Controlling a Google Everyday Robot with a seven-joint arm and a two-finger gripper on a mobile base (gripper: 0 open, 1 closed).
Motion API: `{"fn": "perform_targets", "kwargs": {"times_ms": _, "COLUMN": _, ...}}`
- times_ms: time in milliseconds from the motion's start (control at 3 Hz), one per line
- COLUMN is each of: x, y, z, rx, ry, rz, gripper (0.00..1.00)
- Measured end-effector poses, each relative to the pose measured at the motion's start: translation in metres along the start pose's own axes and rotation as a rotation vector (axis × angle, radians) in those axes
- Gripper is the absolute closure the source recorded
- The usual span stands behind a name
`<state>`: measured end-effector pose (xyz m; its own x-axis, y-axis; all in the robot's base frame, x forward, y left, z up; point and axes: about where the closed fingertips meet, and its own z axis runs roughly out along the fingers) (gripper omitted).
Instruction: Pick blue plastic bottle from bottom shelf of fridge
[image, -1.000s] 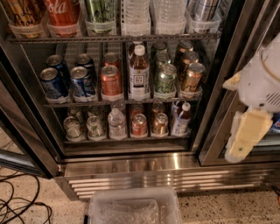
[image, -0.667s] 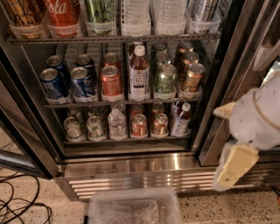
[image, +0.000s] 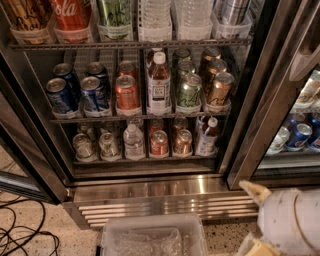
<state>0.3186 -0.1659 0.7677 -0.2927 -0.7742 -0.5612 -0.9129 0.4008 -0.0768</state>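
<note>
The blue plastic bottle (image: 206, 136), with a white cap, dark liquid and a pale label, stands upright at the right end of the bottom shelf (image: 145, 161) of the fridge (image: 150, 186). The fridge door is open. My gripper (image: 272, 222), white with cream parts, is low in the bottom right corner, in front of the steel base grille. It is well below and to the right of the bottle, not touching it, and partly cut off by the picture's edge.
Small cans and a clear water bottle (image: 133, 141) share the bottom shelf. The rack above holds cans and a taller amber bottle (image: 158, 82). A clear plastic bin (image: 152, 236) sits on the floor in front. Black cables (image: 22, 235) lie at lower left. An adjoining cooler (image: 300, 135) is on the right.
My gripper has moved steadily downward, from beside the fridge's right door frame to the bottom right corner. The bottles and cans have not moved.
</note>
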Motion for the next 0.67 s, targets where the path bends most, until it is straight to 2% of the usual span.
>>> {"fn": "perform_targets", "kwargs": {"times_ms": 333, "x": 0.032, "y": 0.042, "z": 0.051, "rx": 0.022, "ry": -0.111, "rz": 0.086, "gripper": 0.00}}
{"fn": "perform_targets", "kwargs": {"times_ms": 667, "x": 0.042, "y": 0.058, "z": 0.093, "rx": 0.090, "ry": -0.235, "rz": 0.161, "gripper": 0.00}}
